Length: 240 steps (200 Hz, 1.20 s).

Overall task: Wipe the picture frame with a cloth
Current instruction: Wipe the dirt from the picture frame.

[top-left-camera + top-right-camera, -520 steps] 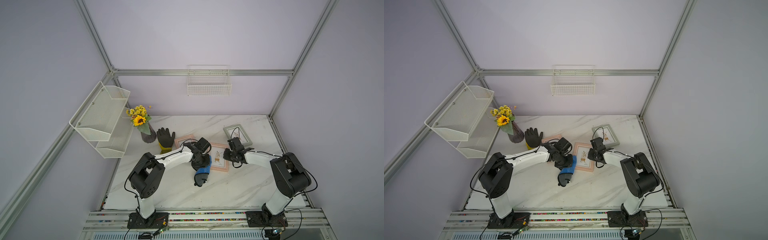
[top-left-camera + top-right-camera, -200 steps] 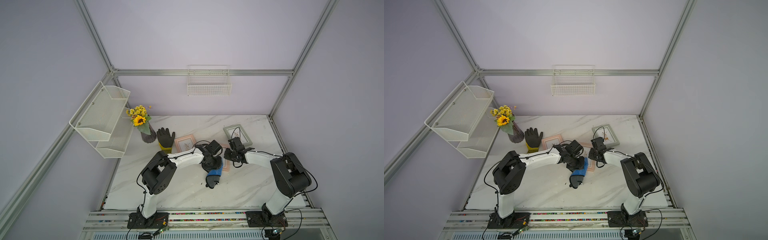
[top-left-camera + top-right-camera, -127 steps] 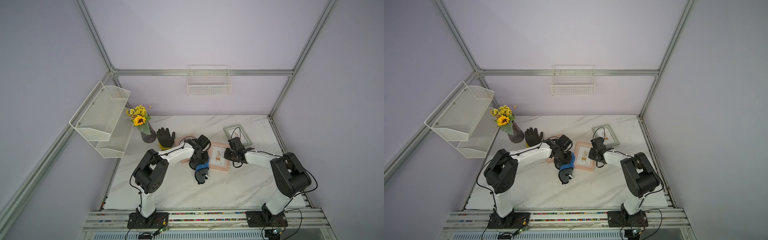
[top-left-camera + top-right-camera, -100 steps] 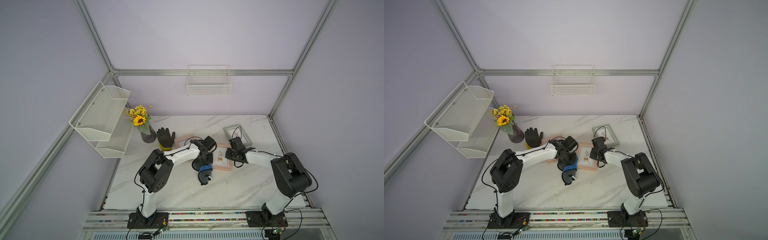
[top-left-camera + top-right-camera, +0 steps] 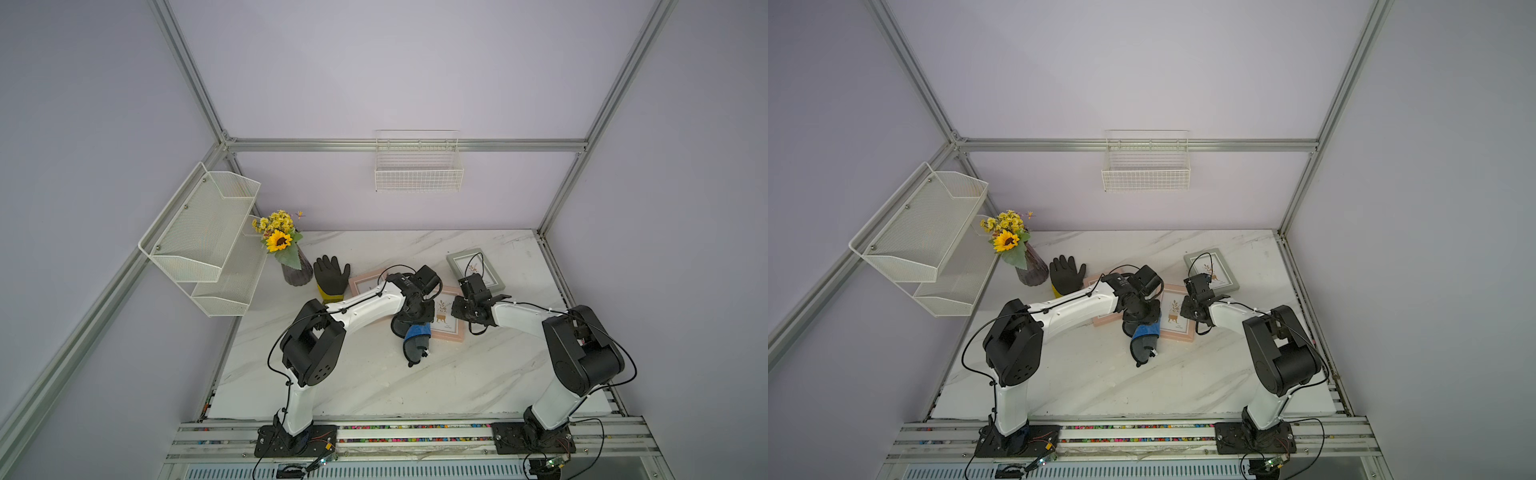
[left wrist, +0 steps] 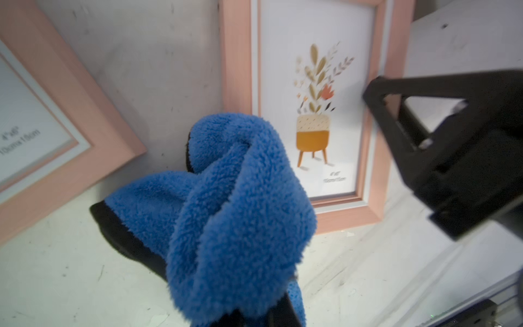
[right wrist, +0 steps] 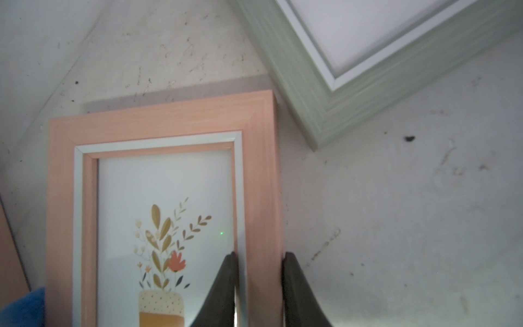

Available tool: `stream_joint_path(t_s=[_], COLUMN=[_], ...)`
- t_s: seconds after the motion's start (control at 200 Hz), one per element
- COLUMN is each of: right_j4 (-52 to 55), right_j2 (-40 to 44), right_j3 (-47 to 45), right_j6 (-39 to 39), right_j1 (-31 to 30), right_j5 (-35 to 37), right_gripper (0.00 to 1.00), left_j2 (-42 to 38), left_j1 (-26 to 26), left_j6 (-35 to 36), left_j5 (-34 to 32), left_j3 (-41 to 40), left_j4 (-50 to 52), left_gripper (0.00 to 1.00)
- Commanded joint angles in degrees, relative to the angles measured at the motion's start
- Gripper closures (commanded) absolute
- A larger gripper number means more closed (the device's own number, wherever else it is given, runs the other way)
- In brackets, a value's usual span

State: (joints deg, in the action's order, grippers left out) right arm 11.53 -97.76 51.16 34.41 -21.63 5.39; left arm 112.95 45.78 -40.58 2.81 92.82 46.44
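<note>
The picture frame (image 5: 448, 319), pink with a potted-plant print, lies flat on the marble table in both top views (image 5: 1177, 318). My right gripper (image 7: 259, 259) is shut on its right-hand rail, one finger on the glass side and one outside. The blue cloth (image 6: 235, 198) with its dark reverse is bunched up, and my left gripper (image 5: 411, 326) is shut on it. The cloth hides the left jaws in the left wrist view. It rests against the frame's left near corner and trails onto the table (image 5: 415, 347) toward the front.
A second pink frame (image 5: 365, 282) lies to the left under my left arm. A grey-green frame (image 5: 478, 268) sits just behind my right gripper. A black-and-yellow glove (image 5: 331, 276) and a flower vase (image 5: 296, 270) stand at back left. A wire shelf (image 5: 203, 232) and a wire basket (image 5: 417, 166) hang on the walls.
My left gripper has swept the cloth leftward off the frame's glass, then partway back, and now sits at the frame's left near corner. The right gripper has kept its hold.
</note>
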Motion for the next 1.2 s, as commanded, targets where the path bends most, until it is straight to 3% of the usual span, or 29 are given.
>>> stream_joint_path(t_s=[0.0,0.17,0.41,0.575,0.73,0.895,1.195], right_j4=[3.57,3.24,3.28,3.44,3.78,3.59,4.82], right_j2=[-0.79,-0.52,0.24,-0.32,-1.17,-1.57,0.30], right_j3=[-2.36,-2.88,-3.52,-3.11,-2.55,-2.23,-2.33], right_j6=[0.33,0.08,0.15,0.45,0.91,0.83,0.43], right_j1=[-0.76,-1.04,-1.05,-1.05,-1.03,-1.05,-1.05], right_j5=[-3.00,-3.36,-2.91,-2.51,-2.02,-2.05,-1.53], right_gripper=[0.78,0.78,0.78,0.78,0.78,0.78,0.78], left_j2=[2.27,11.67,20.09,20.27,14.44,9.83,21.69], left_j1=[-0.78,-2.57,-4.04,-2.14,1.59,1.99,-3.51], left_j6=[4.04,4.89,6.99,8.12,7.35,5.00,6.30], left_j5=[3.25,3.61,-1.31,-0.04,1.15,0.25,-2.31], left_j3=[7.75,18.24,24.23,19.50,10.11,3.91,22.58], left_j4=[-1.39,3.22,8.96,9.73,8.14,5.18,8.39], left_gripper=[1.00,1.00,1.00,1.00,1.00,1.00,1.00])
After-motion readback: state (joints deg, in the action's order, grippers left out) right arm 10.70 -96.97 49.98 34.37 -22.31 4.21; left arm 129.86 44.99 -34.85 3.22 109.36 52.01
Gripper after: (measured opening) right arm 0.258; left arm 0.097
